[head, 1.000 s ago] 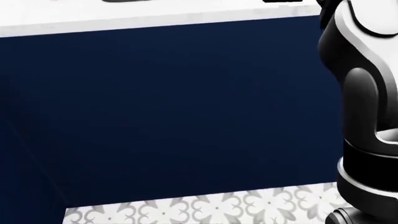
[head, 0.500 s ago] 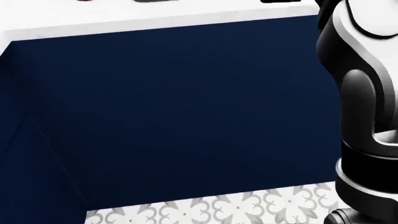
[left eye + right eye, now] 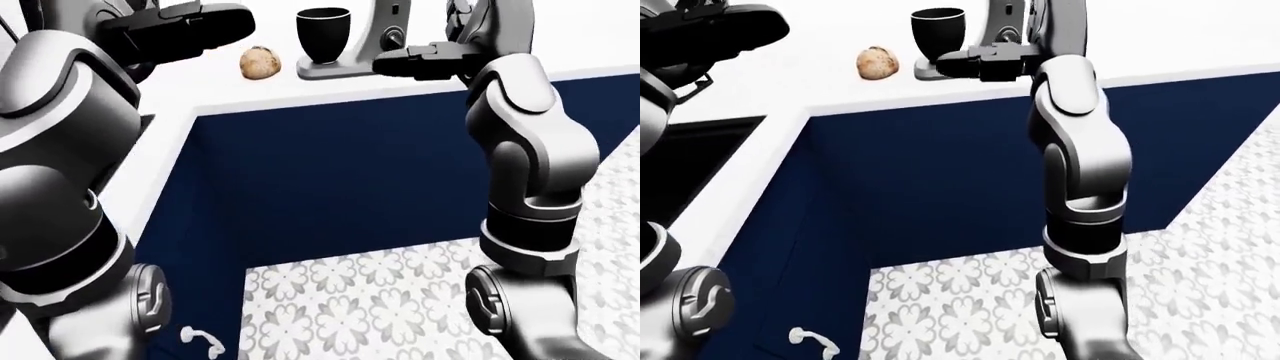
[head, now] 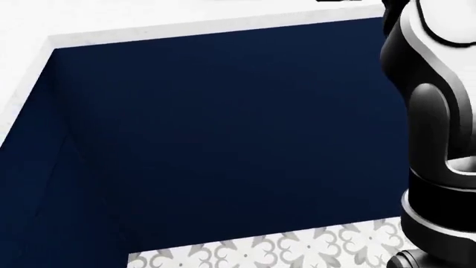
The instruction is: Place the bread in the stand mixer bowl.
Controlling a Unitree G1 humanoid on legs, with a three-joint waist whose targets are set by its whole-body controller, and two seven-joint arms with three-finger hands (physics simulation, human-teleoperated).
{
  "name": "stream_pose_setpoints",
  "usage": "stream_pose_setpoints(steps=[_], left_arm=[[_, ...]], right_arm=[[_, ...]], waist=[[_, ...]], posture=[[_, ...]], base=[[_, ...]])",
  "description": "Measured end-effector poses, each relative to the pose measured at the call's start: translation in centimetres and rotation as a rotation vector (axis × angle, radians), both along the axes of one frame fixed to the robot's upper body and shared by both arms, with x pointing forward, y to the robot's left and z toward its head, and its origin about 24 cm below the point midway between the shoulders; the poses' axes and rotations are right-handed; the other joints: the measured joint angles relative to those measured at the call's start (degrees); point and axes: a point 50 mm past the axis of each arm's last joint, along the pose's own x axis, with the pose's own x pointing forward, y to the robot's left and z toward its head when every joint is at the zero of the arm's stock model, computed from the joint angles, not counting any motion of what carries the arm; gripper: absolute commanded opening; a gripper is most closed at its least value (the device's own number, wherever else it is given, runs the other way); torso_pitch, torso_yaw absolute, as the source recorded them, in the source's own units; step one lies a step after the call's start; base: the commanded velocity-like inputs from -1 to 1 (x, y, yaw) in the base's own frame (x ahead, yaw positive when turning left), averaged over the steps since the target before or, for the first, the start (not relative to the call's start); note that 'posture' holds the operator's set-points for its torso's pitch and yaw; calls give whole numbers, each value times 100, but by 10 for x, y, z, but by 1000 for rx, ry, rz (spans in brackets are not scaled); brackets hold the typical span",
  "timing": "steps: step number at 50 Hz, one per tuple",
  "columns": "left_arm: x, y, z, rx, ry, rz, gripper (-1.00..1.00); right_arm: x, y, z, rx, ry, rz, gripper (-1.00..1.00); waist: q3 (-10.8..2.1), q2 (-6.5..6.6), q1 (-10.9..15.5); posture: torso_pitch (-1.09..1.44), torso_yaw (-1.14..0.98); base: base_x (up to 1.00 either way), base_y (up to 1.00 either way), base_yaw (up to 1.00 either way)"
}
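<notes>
The round brown bread lies on the white counter near the top of the left-eye view. Just right of it stands the black mixer bowl, upright on the grey stand mixer. My right arm reaches up over the counter edge, and its black right hand sits low against the mixer's base, right of the bread and apart from it. My left hand hovers above the counter, up and left of the bread. No fingers show clearly on either hand. The head view shows neither the bread nor the bowl.
A navy cabinet face fills the head view under the counter's white edge. Patterned floor tiles lie below. In the right-eye view, a black recess is set in the counter at left. A white handle sticks out low on the cabinet's side.
The whole head view has slid rightward: the counter's left corner and the cabinet's side now show, so the camera has moved. My right arm keeps its place in the picture.
</notes>
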Motion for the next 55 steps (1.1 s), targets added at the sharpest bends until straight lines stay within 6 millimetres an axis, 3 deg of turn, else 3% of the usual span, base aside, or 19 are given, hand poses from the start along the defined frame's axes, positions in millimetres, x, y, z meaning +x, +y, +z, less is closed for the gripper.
stream_pose_setpoints(steps=[2, 12, 14, 17, 19, 22, 25, 30, 33, 38, 43, 48, 55], left_arm=[[2, 2, -2, -3, 18, 17, 100], [0, 0, 3, 3, -10, 5, 100], [0, -3, 0, 6, -4, -8, 100], [3, -8, -4, 23, 27, -30, 100], [3, -7, -2, 20, 21, -28, 100], [-1, -6, 3, 14, -9, -22, 100], [-2, -5, 4, 13, -19, -20, 100], [2, 2, -2, -1, 19, 19, 100], [-2, -1, 4, 5, -15, 4, 100], [0, 1, 2, -1, -1, 10, 100], [1, 1, 1, 0, 7, 14, 100], [1, -3, -2, 11, 17, -4, 100], [1, -4, -1, 12, 13, -14, 100]], right_arm=[[2, 3, -3, -8, 19, 15, 100], [-2, -1, 6, 0, -26, 0, 100], [-1, -4, 4, 3, -18, -11, 100], [2, -9, -3, 10, 21, -36, 100], [2, -9, -1, 6, 17, -37, 100], [-1, -7, 4, 3, -13, -29, 100], [-2, -6, 6, 4, -24, -23, 100], [1, 3, -2, -10, 16, 16, 100], [-1, -1, 3, 3, -9, 7, 100], [-3, 2, 6, -5, -27, 15, 100], [0, 3, 2, -7, -6, 18, 100], [2, -1, -4, -2, 19, -1, 100], [2, -3, -2, -1, 11, -7, 100]], waist=[[7, -52, 2], [-28, -635, -42], [-15, -552, -104], [-84, -610, -63], [-85, -525, -26], [-21, -276, -30], [-57, 84, -51], [-7, -115, -10], [128, -209, -54], [214, -332, -43], [179, -611, 70], [135, -417, 46], [44, -256, -7]], posture=[[0, 0], [0, 0], [0, 0], [0, 0], [0, 0], [0, 0], [0, 0], [0, 0], [0, 0], [0, 0], [0, 0], [0, 0], [0, 0]], base=[[0, 33, 0], [0, 33, 0], [0, 33, 0], [0, 33, 0], [0, 33, 0], [0, 33, 0], [0, 33, 0], [0, 26, 0], [0, 0, 0], [0, 0, 0], [0, 0, 0], [0, 0, 0], [5, 0, 0]])
